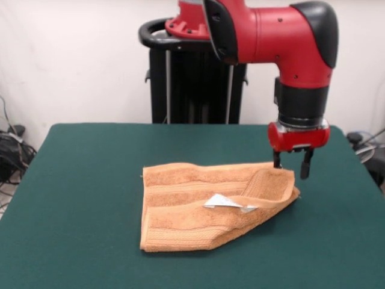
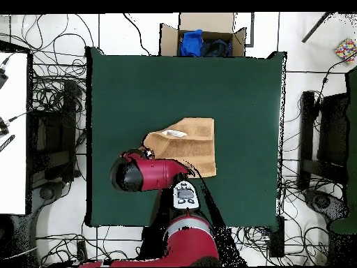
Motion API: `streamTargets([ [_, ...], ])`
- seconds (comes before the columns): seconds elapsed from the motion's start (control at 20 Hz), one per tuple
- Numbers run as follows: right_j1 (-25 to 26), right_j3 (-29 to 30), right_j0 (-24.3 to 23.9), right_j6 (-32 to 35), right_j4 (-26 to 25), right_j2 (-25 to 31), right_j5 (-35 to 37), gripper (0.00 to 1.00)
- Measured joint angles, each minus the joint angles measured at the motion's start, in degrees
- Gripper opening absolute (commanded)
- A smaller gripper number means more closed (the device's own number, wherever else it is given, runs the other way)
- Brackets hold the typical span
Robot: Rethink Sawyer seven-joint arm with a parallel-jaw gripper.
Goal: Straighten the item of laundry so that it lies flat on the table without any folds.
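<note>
**folded corner sits right under the claw**

dark green desk [image 1: 84, 180], white wall behind, black pedestal at the far side. orange-tan towel [image 1: 192, 208] near the middle of the desk, not flat: right-hand part in the front view doubled over onto the rest, white care tag [image 1: 225, 202] exposed along the turned-over edge. woven bands running left to right in that view, so long axis roughly 9 to 3 o'clock.

claw [image 1: 292, 164] spread, holding nothing, fingertips hanging at the towel's far right corner, one finger seemingly just above the cloth, the other just off its edge. seen from the claw in the front view, bulk of the towel off toward 8 o'clock. probably a pinch on the folded flap next, then a pull outward toward 3 o'clock to open the fold. contact with the cloth not certain from either view.
</note>
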Motion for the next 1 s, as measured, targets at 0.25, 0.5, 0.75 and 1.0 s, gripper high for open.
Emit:
streamTargets([
  [0.25,-0.1,0.0,0.1,0.0,0.0,0.0,0.0,1.00],
  [0.5,-0.6,0.0,0.3,0.0,0.0,-0.2,0.0,1.00],
  [0.75,-1.3,0.0,0.5,0.0,0.2,-0.9,0.0,1.00],
  [1.0,-1.4,0.5,0.5,0.0,2.6,-1.6,0.0,1.00],
])
